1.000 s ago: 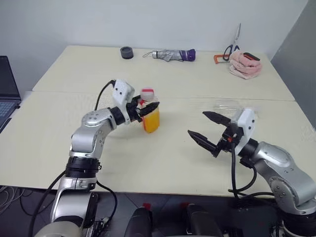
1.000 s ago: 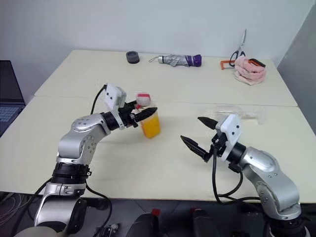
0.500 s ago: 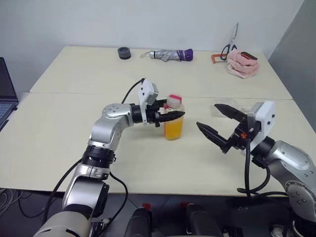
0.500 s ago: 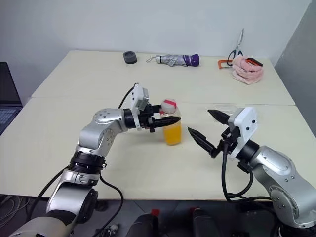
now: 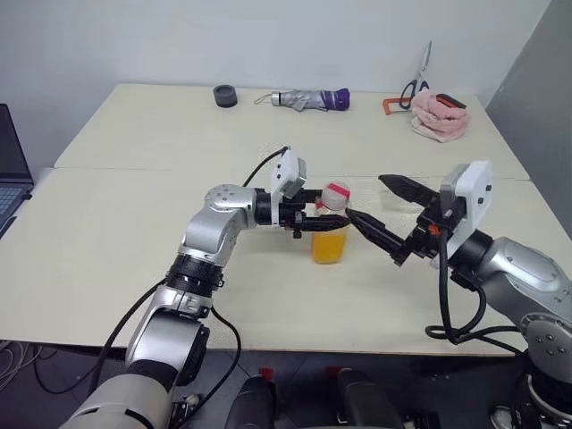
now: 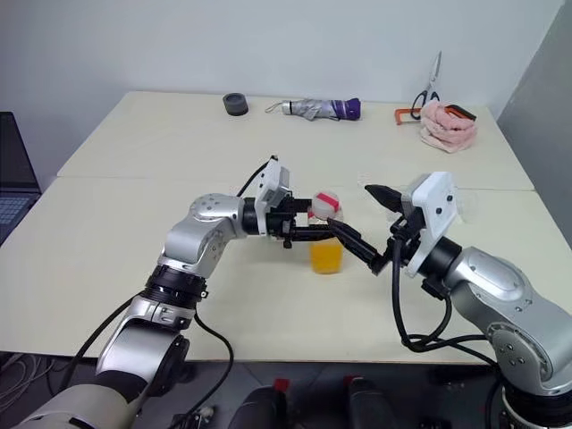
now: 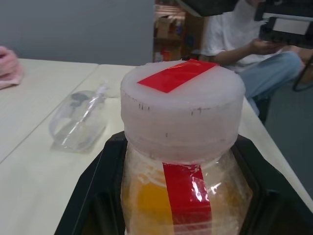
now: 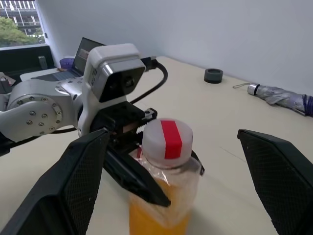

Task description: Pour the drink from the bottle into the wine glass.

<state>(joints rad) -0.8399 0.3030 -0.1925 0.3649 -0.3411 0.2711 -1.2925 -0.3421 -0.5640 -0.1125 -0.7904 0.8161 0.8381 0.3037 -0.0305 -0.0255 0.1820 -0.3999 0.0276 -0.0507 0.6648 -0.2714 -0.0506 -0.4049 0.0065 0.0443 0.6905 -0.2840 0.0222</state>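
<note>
Left fingers [image 5: 332, 223]: clamped on the bottle just under its cap, reaching in level from the robot's left, one black finger on each side of the neck.
Bottle [image 5: 329, 234]: upright, over the near half of the tabletop about midway between the side edges; whether its base rests on the surface I cannot tell. White cap with a red strip across it, still on.
Drink [image 6: 326, 255]: bright orange, filling the lower part of the bottle.
Right fingers [image 5: 382, 212]: spread wide and gripping nothing; they point toward the bottle from the robot's right, the nearer finger tip just beside the bottle's neck, the farther one well clear behind it.
Wine glass [image 7: 78, 120]: clear, lying on its side on the tabletop beyond the bottle, toward the right edge.
Tabletop [image 5: 107, 268]: pale cream, with a seam running side to side behind the bottle.
Laptop [image 5: 11, 170]: open, off the left edge.
Black roll [image 5: 225, 95]: far half, left of centre, close to the far edge.
Folded umbrella [image 5: 308, 98]: grey with a purple end, lying beside the roll, toward the right.
Pink cloth [image 5: 436, 114]: bunched at the far right corner.
Scissors [image 5: 418, 79]: behind the cloth, blades pointing up against the wall.
Person [image 7: 244, 39]: seated past the tabletop's end, seen in the left wrist view, holding something in the hands.
</note>
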